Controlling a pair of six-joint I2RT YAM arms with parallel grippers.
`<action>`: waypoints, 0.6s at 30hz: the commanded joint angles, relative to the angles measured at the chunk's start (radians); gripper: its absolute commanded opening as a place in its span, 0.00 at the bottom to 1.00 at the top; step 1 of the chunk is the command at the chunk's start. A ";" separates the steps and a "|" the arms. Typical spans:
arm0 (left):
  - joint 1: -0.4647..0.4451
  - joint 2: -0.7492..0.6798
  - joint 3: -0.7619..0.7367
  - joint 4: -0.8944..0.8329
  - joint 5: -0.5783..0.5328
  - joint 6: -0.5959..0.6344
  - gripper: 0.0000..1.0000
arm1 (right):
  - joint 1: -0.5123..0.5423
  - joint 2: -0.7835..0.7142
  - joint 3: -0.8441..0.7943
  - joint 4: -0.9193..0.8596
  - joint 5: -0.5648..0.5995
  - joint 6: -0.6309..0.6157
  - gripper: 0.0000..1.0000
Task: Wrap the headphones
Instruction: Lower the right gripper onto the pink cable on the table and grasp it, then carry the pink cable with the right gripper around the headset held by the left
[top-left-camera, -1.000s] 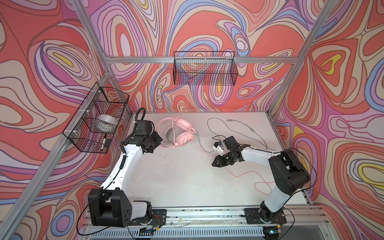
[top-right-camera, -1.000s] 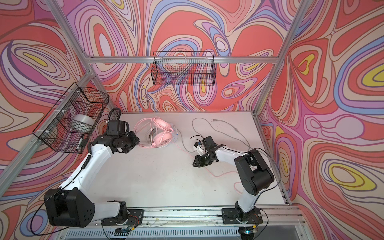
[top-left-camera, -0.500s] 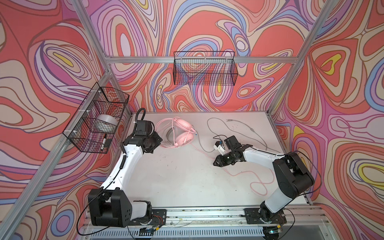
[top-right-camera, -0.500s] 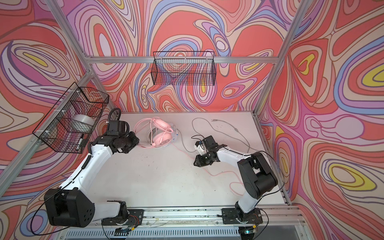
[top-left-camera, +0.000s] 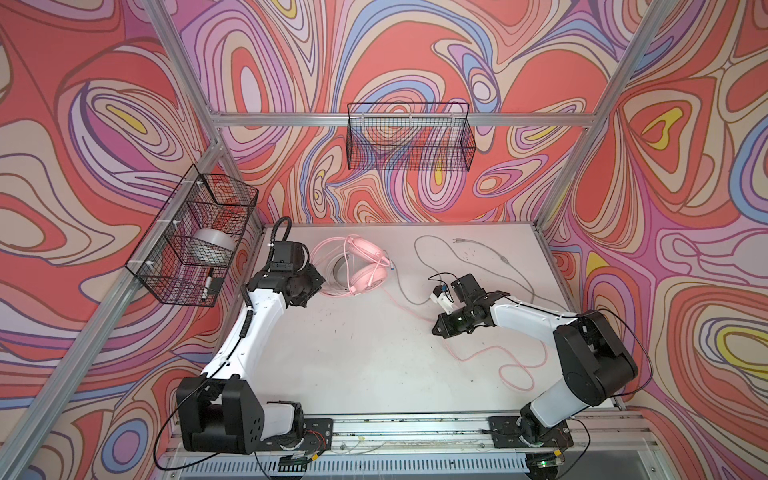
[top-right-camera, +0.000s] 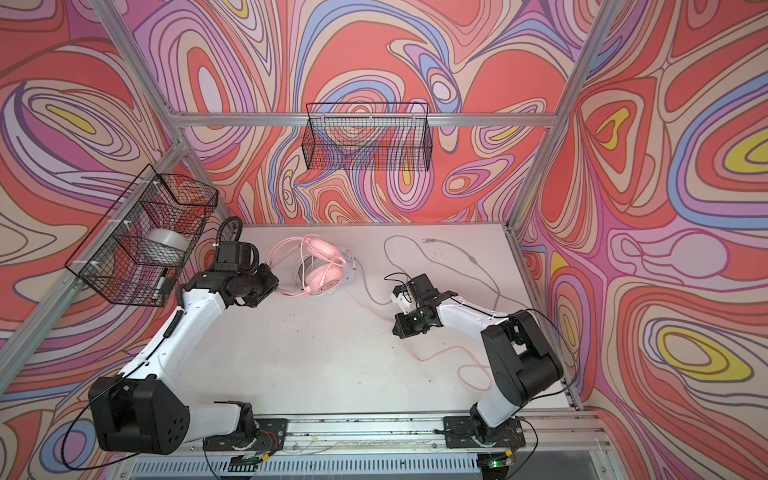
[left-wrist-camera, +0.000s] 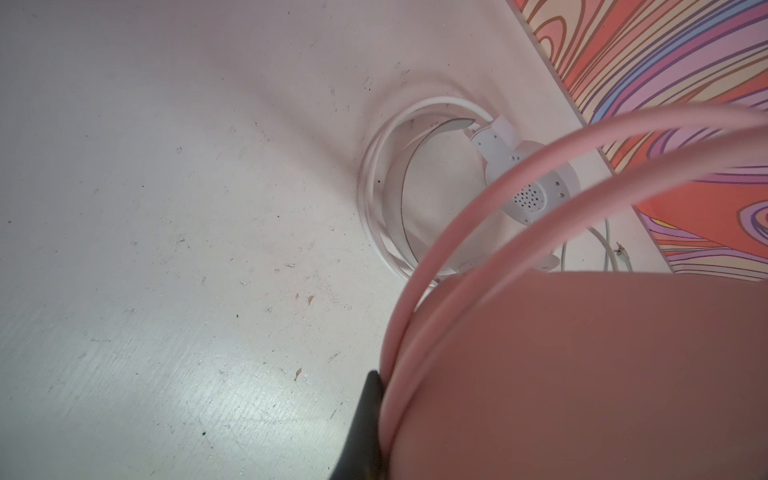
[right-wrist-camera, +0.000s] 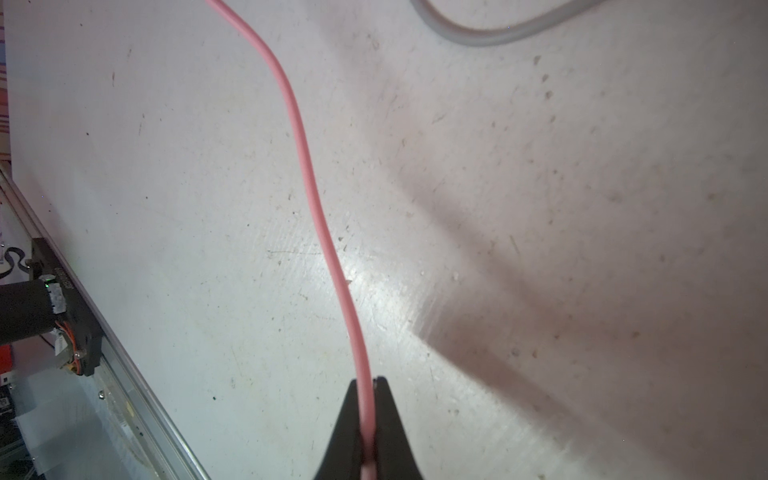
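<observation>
Closest to the front edge of the table (top-left-camera: 353, 365), the loose end of the pink cable (right-wrist-camera: 309, 174) lies in a couple of lazy loops right by the right arm's base. Follow it back a bit and the right gripper (right-wrist-camera: 368, 382) has it pinched: jaws squeezed tight on the cable, with the strand running out straight across the tabletop from the tips. In both top views that gripper sits low over the table, roughly mid-depth, right of centre.

Further back on the left side, the left gripper (top-left-camera: 313, 286) is clenched too. The coiled loops of the same pink cable run in right against the one finger (left-wrist-camera: 365, 415) I can see, though a big pink blur hides the rest of the grip. Just beside it is the pink headset (top-left-camera: 368, 276), held up above the white headset (left-wrist-camera: 528, 187), both near the back left of the table. The grey cable (right-wrist-camera: 478, 39) wanders loose over the back right area.

Up on the walls are a wire basket (top-left-camera: 195, 241) on the left with a white roll (top-left-camera: 212, 245) in it, and another basket (top-left-camera: 409, 141) on the back wall.
</observation>
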 joint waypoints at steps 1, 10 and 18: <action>0.007 -0.006 0.002 0.045 0.029 -0.040 0.00 | 0.025 -0.007 0.018 -0.008 0.002 -0.025 0.02; 0.004 -0.025 -0.008 0.048 0.009 -0.087 0.00 | 0.172 -0.084 0.067 -0.054 0.069 -0.128 0.00; -0.024 -0.033 -0.017 0.045 -0.045 -0.099 0.00 | 0.261 -0.118 0.174 -0.160 0.028 -0.235 0.00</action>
